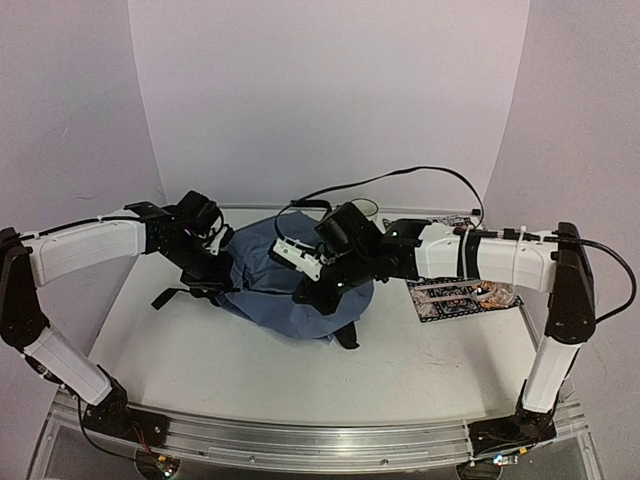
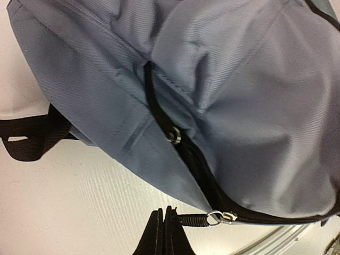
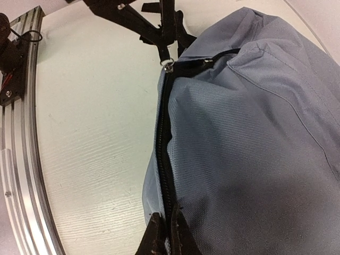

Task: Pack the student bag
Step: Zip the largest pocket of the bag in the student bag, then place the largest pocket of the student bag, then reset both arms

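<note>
Closed black fingers of my left gripper pinch the coiled zipper cord; my right gripper clamps the zip seam of the slate-blue fabric backpack on the white table. If I pull unevenly, either grip may slip.

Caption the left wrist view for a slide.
Left hand pinches the black zipper-pull cord of the soft slate-blue fabric backpack lying on the white table.

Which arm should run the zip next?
Left. The left gripper, shut, pinches the zip pull; the right gripper is clamped on the bag at its zip, better for bracing.
</note>
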Action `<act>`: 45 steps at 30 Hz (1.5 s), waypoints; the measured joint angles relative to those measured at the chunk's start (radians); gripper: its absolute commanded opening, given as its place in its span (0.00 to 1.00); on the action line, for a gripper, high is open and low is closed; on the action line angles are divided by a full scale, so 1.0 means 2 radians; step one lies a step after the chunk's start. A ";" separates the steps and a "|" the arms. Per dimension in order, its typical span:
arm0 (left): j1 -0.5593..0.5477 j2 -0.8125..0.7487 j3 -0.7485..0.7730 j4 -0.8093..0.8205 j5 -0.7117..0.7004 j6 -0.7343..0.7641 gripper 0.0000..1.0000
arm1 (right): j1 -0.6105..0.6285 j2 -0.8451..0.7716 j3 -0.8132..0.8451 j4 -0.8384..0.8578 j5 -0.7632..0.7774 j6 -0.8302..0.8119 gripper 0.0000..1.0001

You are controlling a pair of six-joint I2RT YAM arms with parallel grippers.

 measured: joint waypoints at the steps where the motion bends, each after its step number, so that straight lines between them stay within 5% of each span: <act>1: 0.000 0.004 -0.002 0.003 -0.007 0.002 0.00 | 0.000 -0.003 -0.005 0.002 0.003 0.000 0.00; 20: 0.026 0.067 -0.005 0.082 -0.067 0.001 0.00 | 0.004 -0.029 -0.032 0.017 -0.028 0.026 0.00; 29: 0.041 -0.015 -0.082 0.108 -0.073 0.002 0.00 | 0.048 0.013 0.033 -0.013 -0.058 0.063 0.01; 37: 0.065 -0.117 -0.154 0.108 -0.131 -0.013 0.18 | 0.058 0.022 0.097 -0.068 -0.088 0.092 0.49; 45: 0.080 -0.144 -0.144 0.110 -0.214 -0.021 0.72 | -0.005 0.023 0.184 -0.080 -0.075 0.124 0.86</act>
